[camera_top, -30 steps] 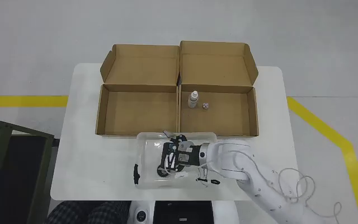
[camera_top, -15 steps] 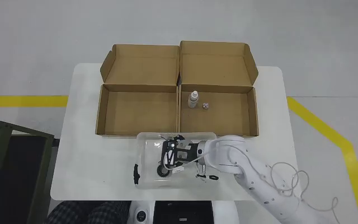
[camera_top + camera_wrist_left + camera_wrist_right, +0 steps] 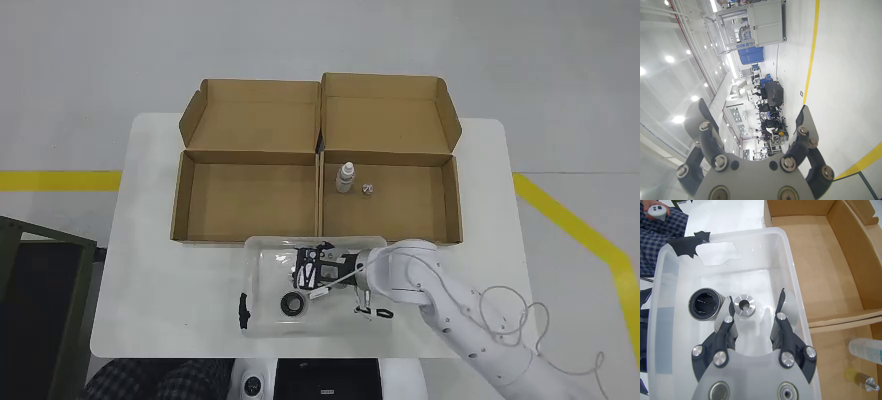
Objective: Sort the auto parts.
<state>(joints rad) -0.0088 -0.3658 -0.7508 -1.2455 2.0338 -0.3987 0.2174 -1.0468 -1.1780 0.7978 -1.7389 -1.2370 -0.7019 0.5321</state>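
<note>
My right gripper (image 3: 755, 303) hangs part open over the clear plastic bin (image 3: 789, 262), well above its floor. A small silver collet (image 3: 744, 307) with a centre hole shows between the fingers, close to one fingertip. A steel linear bearing (image 3: 704, 306) with a black bore shows just outside that same finger. From above, the right gripper (image 3: 314, 268) is in the bin's middle and the bearing (image 3: 292, 304) lies toward the front. My left gripper (image 3: 752, 109) is open and holds nothing, facing out into the hall.
Two open cardboard boxes stand behind the bin: the left box (image 3: 200, 205) and the right box (image 3: 420, 205) holding a small bottle (image 3: 345, 177) and a metal stud (image 3: 367, 187). Black torn tape (image 3: 687, 244) clings to the bin's rim.
My right gripper has shifted a little toward the bin's far side, away from the bearing, which now lies clear of it. The gripper has partly closed.
</note>
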